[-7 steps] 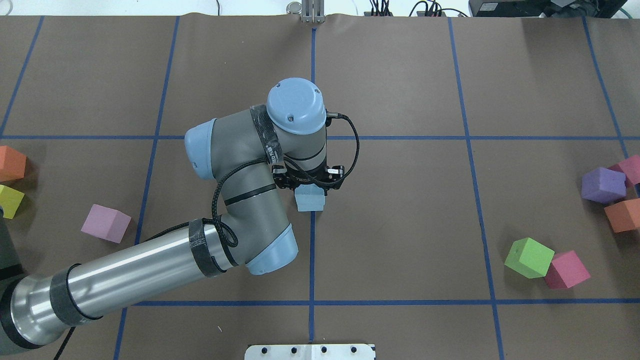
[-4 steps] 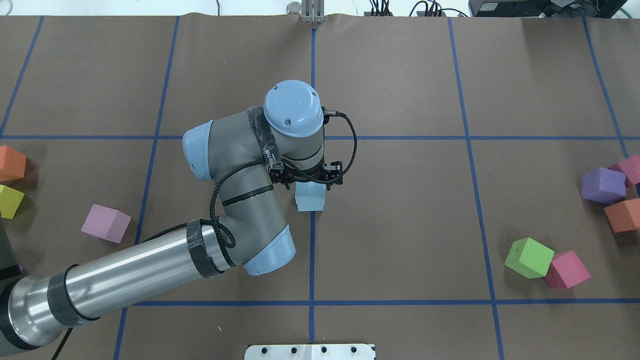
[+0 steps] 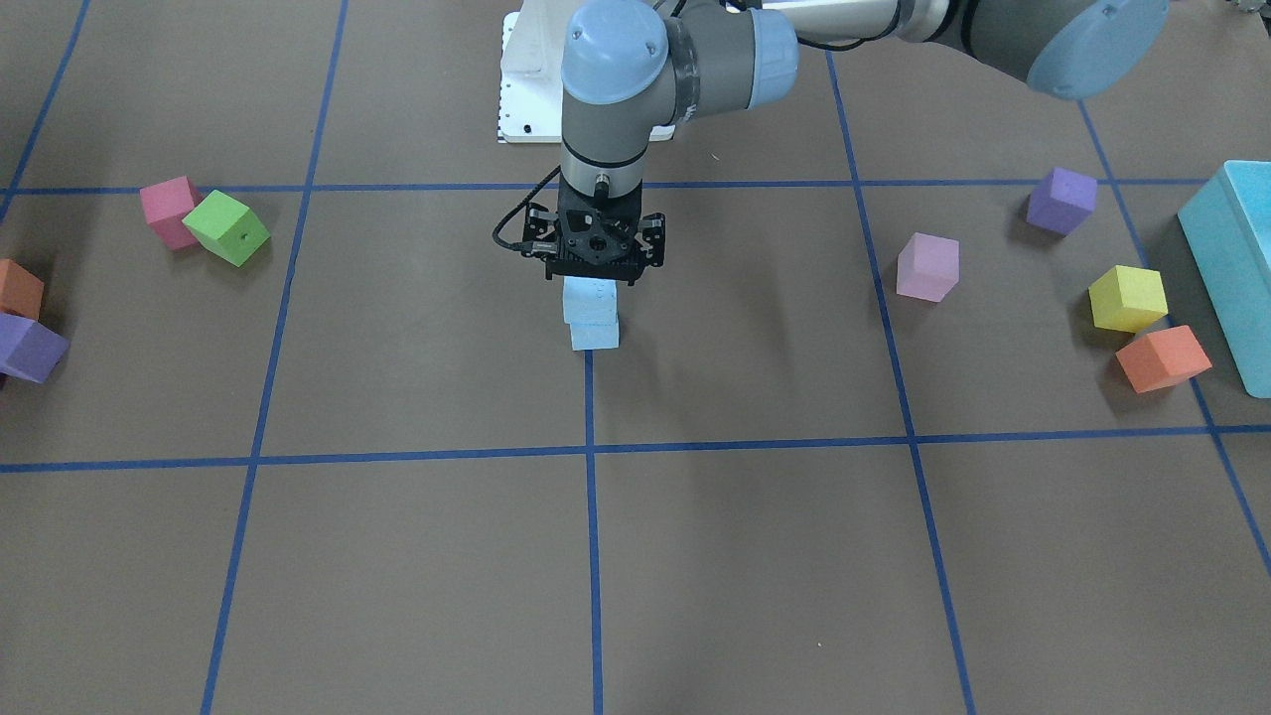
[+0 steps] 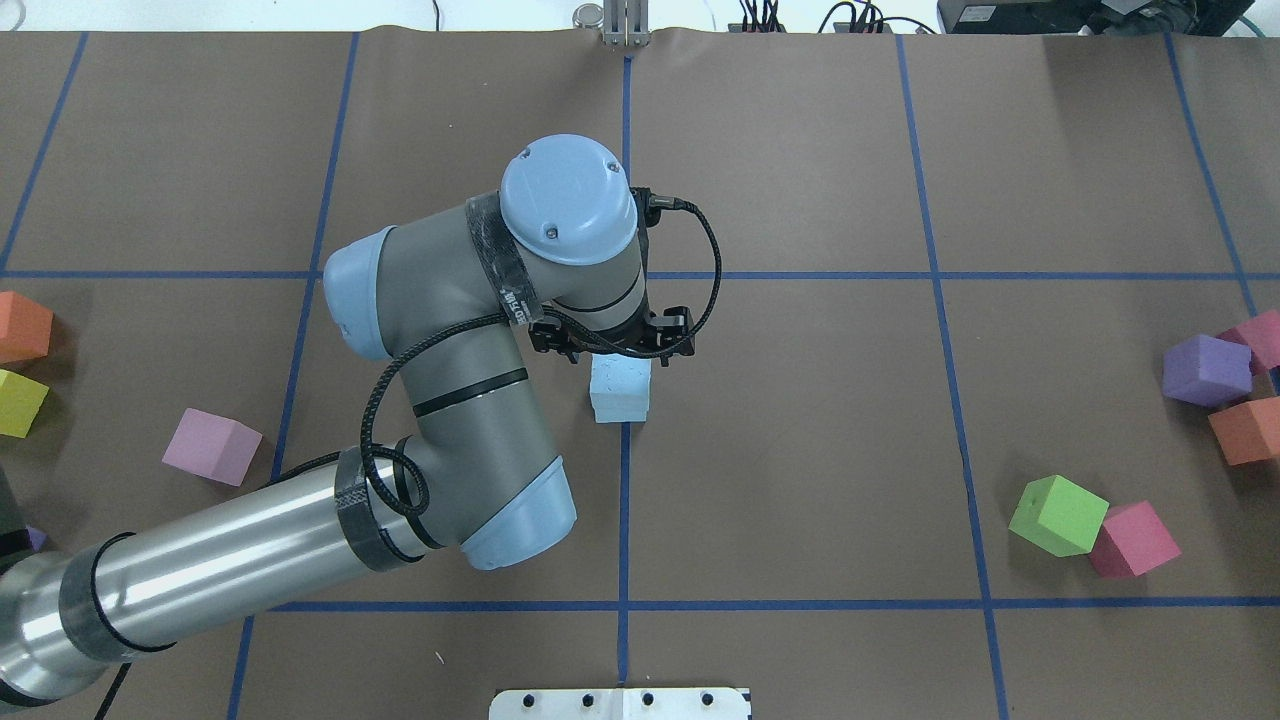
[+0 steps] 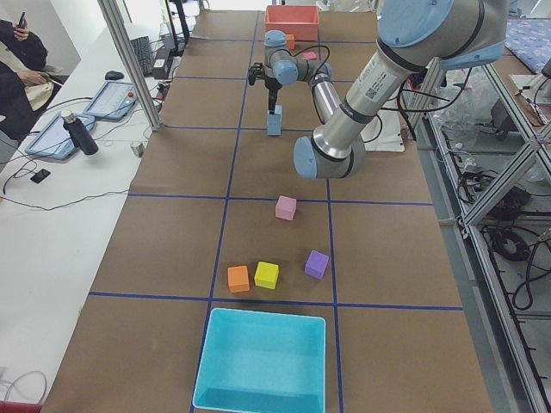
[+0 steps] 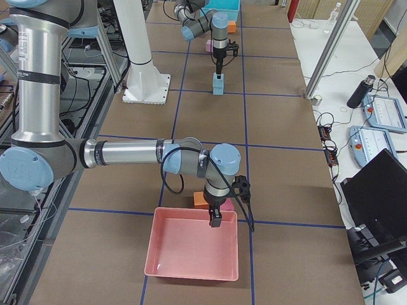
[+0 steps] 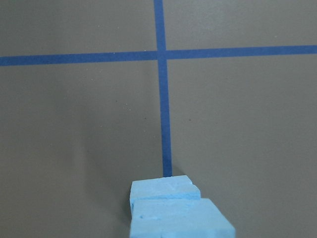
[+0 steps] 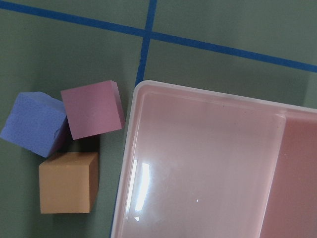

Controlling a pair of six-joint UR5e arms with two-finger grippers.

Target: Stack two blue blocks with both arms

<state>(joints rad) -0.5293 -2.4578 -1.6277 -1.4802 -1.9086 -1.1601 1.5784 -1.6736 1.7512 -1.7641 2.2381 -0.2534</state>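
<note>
Two pale sky-blue blocks (image 4: pixel 620 390) stand stacked at the table's middle on a blue tape line. In the front view the top block (image 3: pixel 590 301) sits on the lower one (image 3: pixel 595 336), slightly offset. My left gripper (image 4: pixel 612 347) hovers just above the stack, open, touching neither block. The left wrist view shows the stack (image 7: pixel 171 210) below and no fingers. My right gripper (image 6: pixel 215 219) shows only in the right side view, over a pink tray (image 6: pixel 191 254); I cannot tell whether it is open or shut.
Lilac (image 4: pixel 212 447), orange (image 4: pixel 22 327) and yellow (image 4: pixel 20 402) cubes lie at the left. Green (image 4: pixel 1058 515), pink (image 4: pixel 1133 540), purple (image 4: pixel 1207 370) and orange (image 4: pixel 1245 430) cubes lie at the right. A turquoise box (image 3: pixel 1231 268) stands at the left end.
My left gripper has let go of the top blue block and risen off it. The block stays on the stack.
</note>
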